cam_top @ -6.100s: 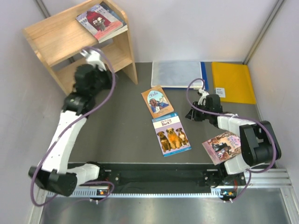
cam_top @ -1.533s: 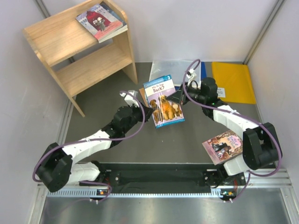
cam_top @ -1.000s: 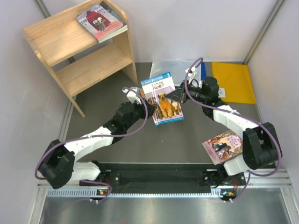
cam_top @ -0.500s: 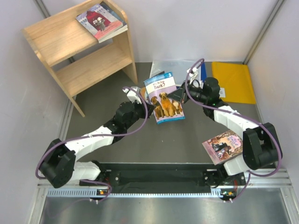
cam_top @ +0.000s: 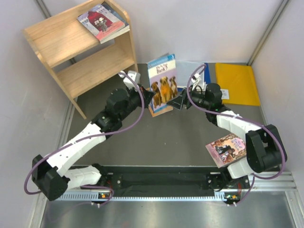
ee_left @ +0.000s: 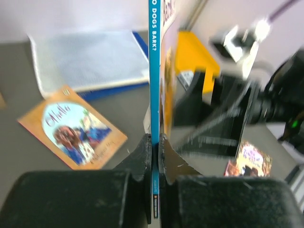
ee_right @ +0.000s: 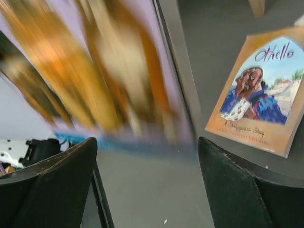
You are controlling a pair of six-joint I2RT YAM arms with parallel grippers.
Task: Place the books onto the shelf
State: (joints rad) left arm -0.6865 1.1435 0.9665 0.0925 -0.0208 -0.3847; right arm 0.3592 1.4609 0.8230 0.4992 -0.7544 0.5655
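Centre of overhead view: dog book (cam_top: 163, 84) hides left part of grey folder (cam_top: 186, 67) and upper part of orange book (cam_top: 159, 110) lying on worktop (cam_top: 156, 137). Right wrist view: dog book only streaky blur across upper left, title unreadable. Left fingers (ee_left: 146, 154) pressed shut on bottom of spine, one each side of cover. Right fingers (ee_right: 52, 185) spread wide, gripping nothing, book beyond tips. Book held above worktop, upright, long axis vertical, title end up, edge-on in left wrist view.
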